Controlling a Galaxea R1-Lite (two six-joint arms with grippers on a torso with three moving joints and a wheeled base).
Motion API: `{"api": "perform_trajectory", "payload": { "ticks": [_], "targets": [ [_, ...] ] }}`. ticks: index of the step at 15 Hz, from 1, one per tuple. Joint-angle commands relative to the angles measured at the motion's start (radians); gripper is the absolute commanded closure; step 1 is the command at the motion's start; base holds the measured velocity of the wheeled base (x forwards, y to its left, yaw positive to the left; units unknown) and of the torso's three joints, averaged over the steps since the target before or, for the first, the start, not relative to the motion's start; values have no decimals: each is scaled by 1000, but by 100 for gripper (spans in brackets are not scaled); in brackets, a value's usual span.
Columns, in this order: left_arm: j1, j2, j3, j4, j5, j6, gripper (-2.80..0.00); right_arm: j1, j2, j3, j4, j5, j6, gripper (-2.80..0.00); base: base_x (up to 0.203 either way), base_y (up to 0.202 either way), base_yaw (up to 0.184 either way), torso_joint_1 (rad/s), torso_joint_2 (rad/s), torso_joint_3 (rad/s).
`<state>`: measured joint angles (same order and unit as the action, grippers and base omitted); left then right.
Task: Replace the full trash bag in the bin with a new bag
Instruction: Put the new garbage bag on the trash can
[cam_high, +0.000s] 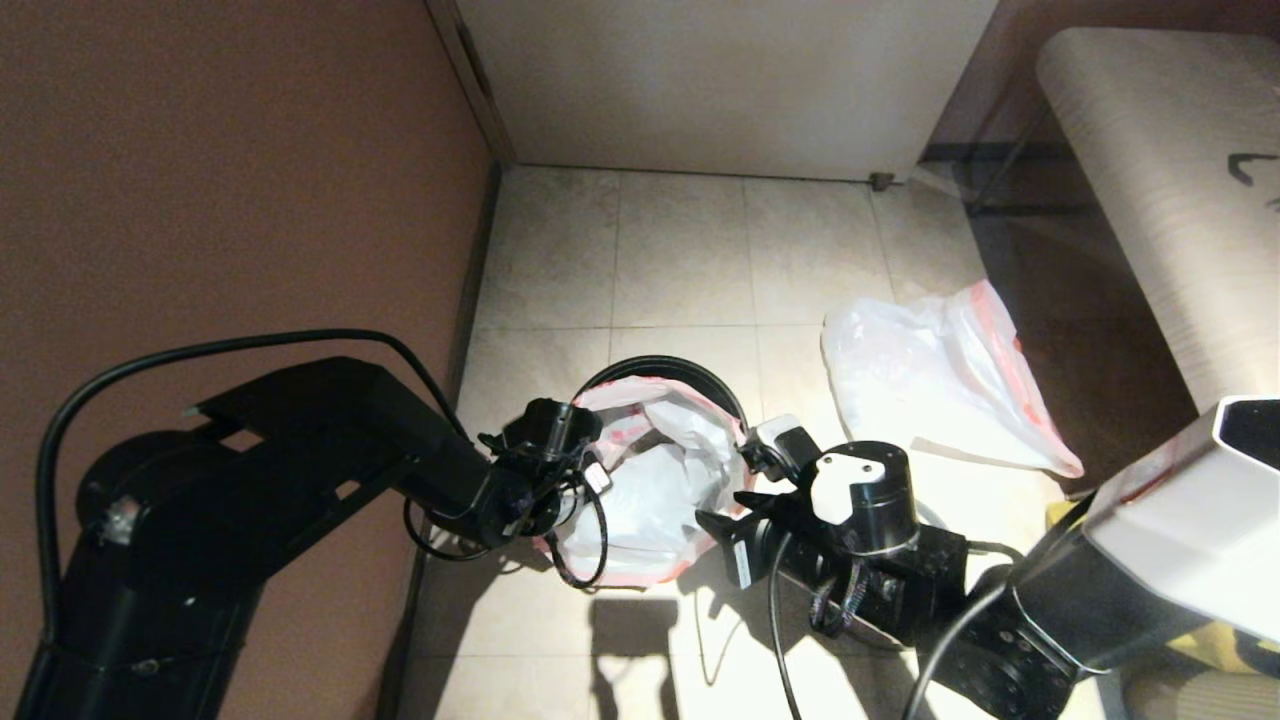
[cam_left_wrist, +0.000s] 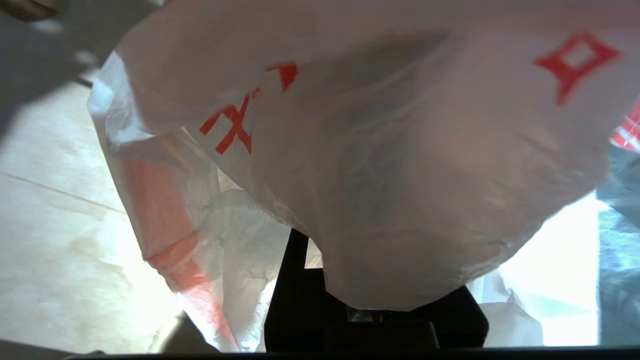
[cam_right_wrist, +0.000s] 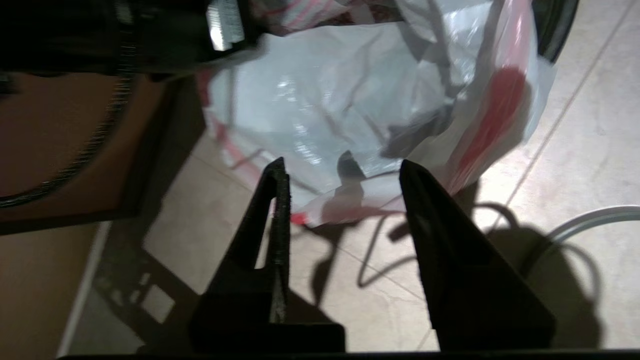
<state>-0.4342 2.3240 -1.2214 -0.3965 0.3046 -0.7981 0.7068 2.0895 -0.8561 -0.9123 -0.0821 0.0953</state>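
The full trash bag (cam_high: 650, 490), white film with a red-pink band, bulges up out of the black bin (cam_high: 668, 366) and spreads toward me, hiding most of the bin. My left gripper (cam_high: 590, 470) is at the bag's left edge, shut on its film. In the left wrist view the bag (cam_left_wrist: 400, 175) drapes over the dark fingers (cam_left_wrist: 292, 295). My right gripper (cam_high: 725, 510) is at the bag's right side, open, with nothing between its tips (cam_right_wrist: 341, 165). The bag's banded edge (cam_right_wrist: 350, 200) lies just beyond them. The new bag (cam_high: 935, 385) lies flat on the floor to the right.
A brown wall (cam_high: 230, 180) runs close along the left, and a white door (cam_high: 720, 80) closes the back. A pale bench (cam_high: 1170, 190) stands at the right. Something yellow (cam_high: 1225, 645) shows by my right arm. Bare tiles (cam_high: 680, 260) lie beyond the bin.
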Motion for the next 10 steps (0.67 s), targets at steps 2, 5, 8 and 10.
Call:
{"api": "perform_trajectory", "payload": {
  "ticks": [2, 5, 8, 10],
  "targets": [
    [8, -2, 10, -25, -16, -4, 0, -50, 82, -138, 112, -1, -55, 0, 0, 0, 0, 0, 0, 0],
    [8, 5, 1, -25, -19, -3, 0, -68, 101, -137, 161, -1, -61, 0, 0, 0, 0, 0, 0, 0],
    [9, 3, 2, -25, -30, -4, 0, -69, 153, -151, 158, -5, -63, 0, 0, 0, 0, 0, 0, 0],
    [11, 5, 2, -25, -31, -4, 0, -68, 188, -161, 158, -7, -64, 0, 0, 0, 0, 0, 0, 0]
  ]
}}
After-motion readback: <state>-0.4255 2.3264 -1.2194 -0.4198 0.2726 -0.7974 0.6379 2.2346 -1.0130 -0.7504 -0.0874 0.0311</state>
